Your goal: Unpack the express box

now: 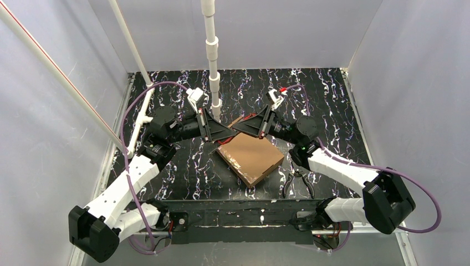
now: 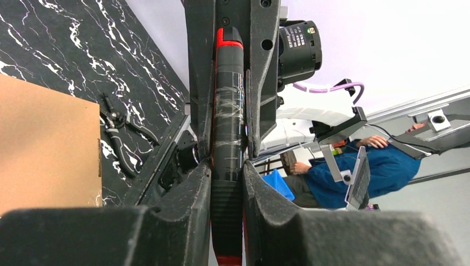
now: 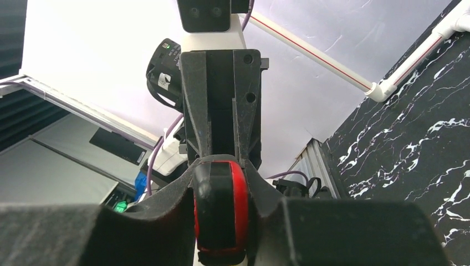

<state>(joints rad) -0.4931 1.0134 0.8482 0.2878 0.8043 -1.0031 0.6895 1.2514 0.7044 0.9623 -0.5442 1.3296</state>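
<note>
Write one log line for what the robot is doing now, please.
left gripper: shut on black-and-red tool | right gripper: shut on same tool's end | box: on table | pliers: on table near box

The express box (image 1: 250, 158) is a flat, plain brown cardboard mailer with its lid down. It lies flat near the middle of the black marbled table (image 1: 332, 100), turned diagonally so 1 corner points at the near edge.
</note>
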